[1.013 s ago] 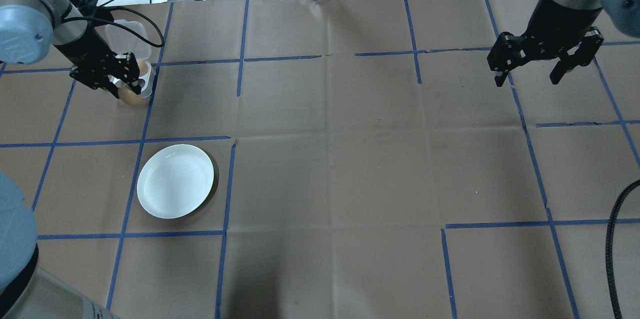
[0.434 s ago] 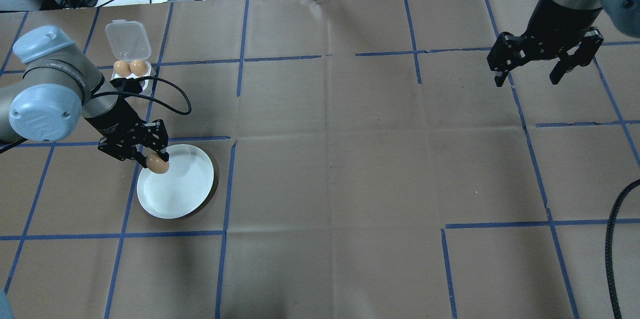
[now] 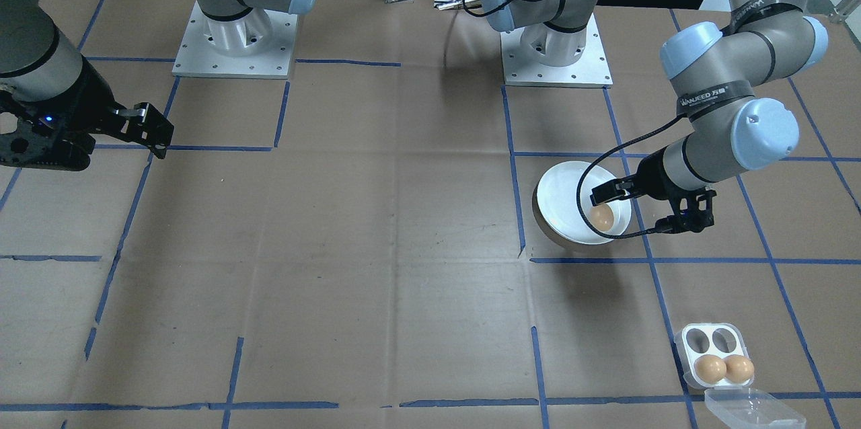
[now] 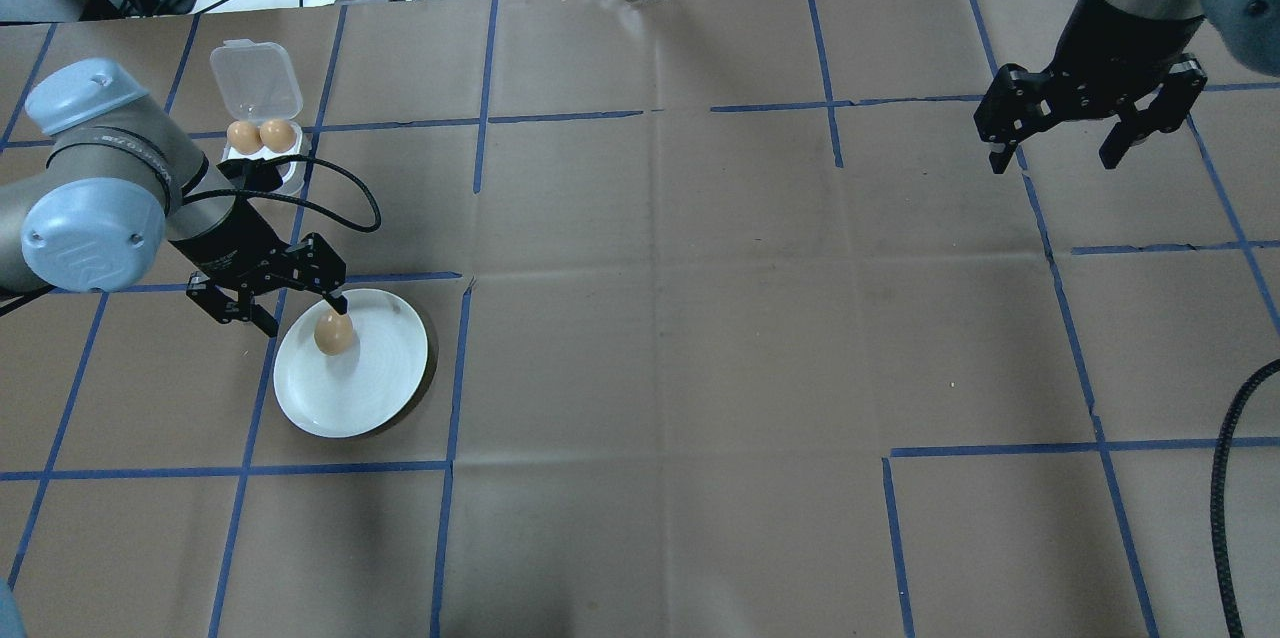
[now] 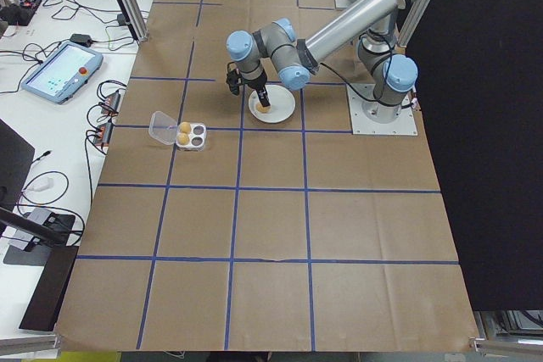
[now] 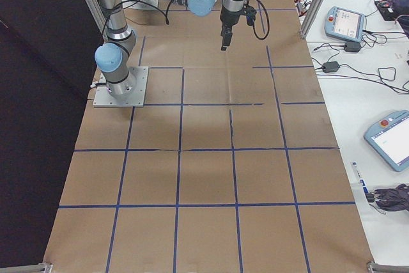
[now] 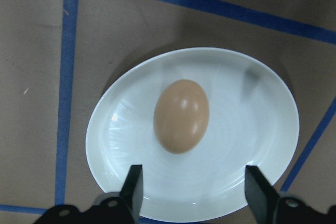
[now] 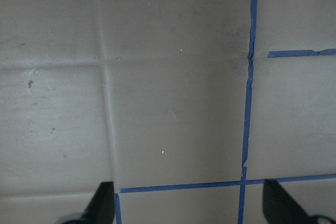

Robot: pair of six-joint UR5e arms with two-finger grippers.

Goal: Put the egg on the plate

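The left gripper's fingers (image 7: 134, 186) are spread wide, with nothing pinched between them; in the left wrist view both tips are seen over the near rim of the plate (image 7: 262, 108), apart from the egg (image 7: 181, 115). The egg lies on its side on the plate, a little off centre, touched by no finger. In the overhead view the left gripper (image 4: 290, 311) hangs just above the plate's far-left edge, one finger close to the egg (image 4: 334, 333) and the other out beyond the rim of the plate (image 4: 380, 388). In the front-facing view the egg (image 3: 601, 216) is seen on the plate (image 3: 562, 197) beside the left gripper (image 3: 635, 210), from which a black cable loops over the plate.

The plate rests on the brown paper of the table (image 4: 660, 318), inside a square of blue tape (image 4: 455, 378). Well apart from it, further from the robot, the tray (image 4: 270, 158) stands with two eggs (image 4: 260, 134) in its far holes and its clear lid (image 4: 256, 76) laid open behind.

The right gripper (image 4: 1060, 153) is held above bare table at the far right, its fingers (image 8: 102, 203) spread wide and empty, with only paper and tape lines below them.
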